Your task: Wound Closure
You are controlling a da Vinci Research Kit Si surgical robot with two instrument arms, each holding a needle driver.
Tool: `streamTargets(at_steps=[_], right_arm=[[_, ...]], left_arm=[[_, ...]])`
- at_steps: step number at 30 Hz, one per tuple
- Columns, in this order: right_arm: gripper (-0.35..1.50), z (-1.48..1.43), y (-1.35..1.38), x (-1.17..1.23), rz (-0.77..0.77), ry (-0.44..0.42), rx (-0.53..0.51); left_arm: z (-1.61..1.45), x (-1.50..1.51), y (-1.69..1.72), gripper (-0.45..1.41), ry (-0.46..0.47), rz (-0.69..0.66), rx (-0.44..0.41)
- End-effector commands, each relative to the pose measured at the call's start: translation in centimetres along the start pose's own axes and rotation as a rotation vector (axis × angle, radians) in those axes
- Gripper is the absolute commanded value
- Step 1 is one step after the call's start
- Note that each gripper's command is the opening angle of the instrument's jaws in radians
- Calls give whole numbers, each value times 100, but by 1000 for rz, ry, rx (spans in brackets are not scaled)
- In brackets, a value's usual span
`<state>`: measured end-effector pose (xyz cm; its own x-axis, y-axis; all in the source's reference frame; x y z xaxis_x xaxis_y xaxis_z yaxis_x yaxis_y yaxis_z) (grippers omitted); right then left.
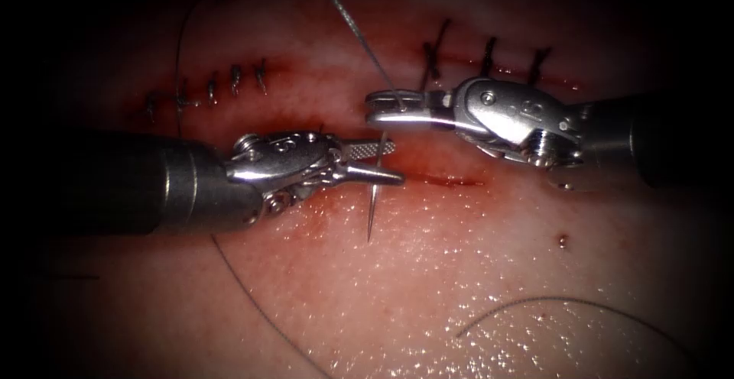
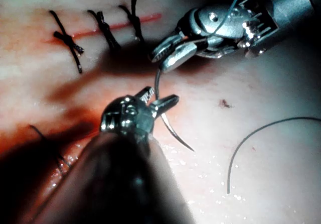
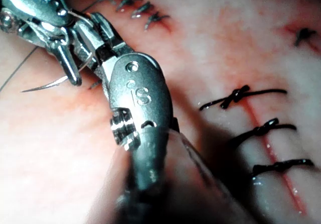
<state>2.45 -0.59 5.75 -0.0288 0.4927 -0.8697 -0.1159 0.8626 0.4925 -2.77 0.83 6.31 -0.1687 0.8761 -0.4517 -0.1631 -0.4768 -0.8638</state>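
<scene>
In the endoscope view we see the left tool [image 1: 378, 161] with its jaws parted around the needle [image 1: 372, 209], whose sharp end points down over the tissue [image 1: 428, 287] clear of it, while the right tool [image 1: 386, 108], jaws close together, holds the needle near its blunt end where the thread [image 1: 355, 24] leads off. From the left wrist view the needle [image 2: 173, 128] hangs free of the tissue between the 2 tools, and 3 stitches [image 2: 103, 28] cross the cut [image 2: 148, 19]. The right wrist view shows more than 3 stitches [image 3: 261, 131] tied, so we judge the outer stretches closed and the middle gap left open.
</scene>
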Motion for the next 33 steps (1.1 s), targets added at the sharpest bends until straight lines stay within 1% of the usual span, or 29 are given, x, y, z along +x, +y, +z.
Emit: streamTargets(at_steps=[1,4,5,7,9,10,11,13,15,16,17,19,22,25,27,29,33], right_arm=[[-35,6,-3,-9,0,0,2],[-35,7,-3,-9,0,1,4],[-35,7,-3,-9,0,0,2],[-35,8,-2,-8,-5,1,3],[-35,9,-2,-8,-5,1,1],[-5,11,-2,-8,-5,-5,-27],[14,12,-2,-8,-5,-8,-40],[32,13,-2,-8,-5,-9,-47],[86,15,-1,-8,-4,-17,-85],[105,16,0,-7,-4,-23,-109],[115,17,1,-7,-3,-25,-123],[116,18,1,-7,-4,-28,-138],[121,19,-2,-11,21,-43,-220],[116,19,-4,-13,36,-48,-260],[110,18,-4,-13,47,-44,-278],[106,18,-5,-13,57,-28,-299],[93,18,-6,-14,89,1,-325]], left_arm=[[5,-5,-3,-28,1,-20,-19],[-1,-6,-5,-45,18,-145,-139],[-2,-6,-5,-45,20,-216,-149],[-3,-6,-6,-45,27,-324,-138],[-3,-6,-7,-45,32,-351,-121],[-2,-6,-7,-45,36,-357,-110],[-2,-6,-7,-45,38,-369,-105],[-2,-6,-6,-45,39,-381,-102],[-3,-5,-6,-45,50,-381,-100],[-3,-5,-7,-45,63,-387,-106],[-3,-4,-7,-45,73,-387,-107],[-4,-3,-7,-45,93,-387,-113],[-5,-2,-7,-45,105,-388,-115],[-5,-2,-7,-45,111,-387,-118],[-5,-3,-7,-45,116,-387,-120],[-6,-4,-6,-45,123,-392,-124],[-7,-4,-6,-45,128,-392,-127]])
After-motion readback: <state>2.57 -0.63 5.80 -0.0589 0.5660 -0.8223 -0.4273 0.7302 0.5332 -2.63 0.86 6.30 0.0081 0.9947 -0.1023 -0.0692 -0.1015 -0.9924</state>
